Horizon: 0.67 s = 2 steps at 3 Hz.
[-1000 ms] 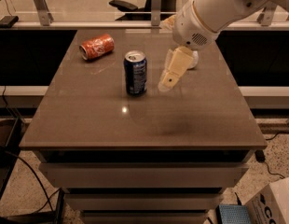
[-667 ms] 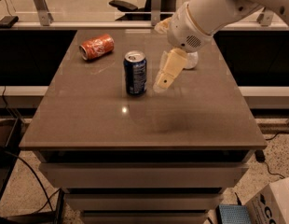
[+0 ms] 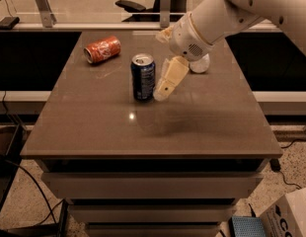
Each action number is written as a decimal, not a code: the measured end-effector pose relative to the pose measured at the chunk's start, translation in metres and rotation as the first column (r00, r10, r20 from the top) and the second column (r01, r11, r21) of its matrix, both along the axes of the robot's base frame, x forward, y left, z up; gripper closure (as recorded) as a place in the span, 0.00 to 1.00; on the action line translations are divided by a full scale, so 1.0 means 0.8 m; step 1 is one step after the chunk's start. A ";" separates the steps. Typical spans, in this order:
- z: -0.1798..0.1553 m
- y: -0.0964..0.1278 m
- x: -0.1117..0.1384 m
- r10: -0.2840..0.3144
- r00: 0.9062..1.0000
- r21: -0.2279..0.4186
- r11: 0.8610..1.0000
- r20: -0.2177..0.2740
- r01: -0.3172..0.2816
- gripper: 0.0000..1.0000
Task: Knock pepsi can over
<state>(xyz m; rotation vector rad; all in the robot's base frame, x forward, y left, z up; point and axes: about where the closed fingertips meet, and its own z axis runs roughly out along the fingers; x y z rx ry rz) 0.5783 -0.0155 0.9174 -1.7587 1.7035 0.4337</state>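
The pepsi can [image 3: 143, 77] is dark blue with a silver top and stands upright near the middle of the brown table [image 3: 192, 127]. My gripper [image 3: 163, 92] hangs from the white arm that comes in from the upper right. Its cream-coloured fingers [image 3: 169, 80] point down and to the left, with the tip right beside the can's right side, touching or almost touching it. The gripper holds nothing.
An orange-red soda can [image 3: 102, 49] lies on its side at the table's back left. A small white round object [image 3: 199, 64] sits behind the gripper. A glass partition and a chair stand behind the table. A cardboard box [image 3: 291, 214] is on the floor at the lower right.
My gripper has moved left toward the pepsi can, closing the gap to its right side. The can still stands upright in the same place.
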 end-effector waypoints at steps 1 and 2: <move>-0.010 0.008 0.009 0.002 1.000 0.035 0.999 -0.022 -0.001 0.00; -0.020 0.014 0.019 0.002 0.999 0.062 0.998 -0.044 0.001 0.00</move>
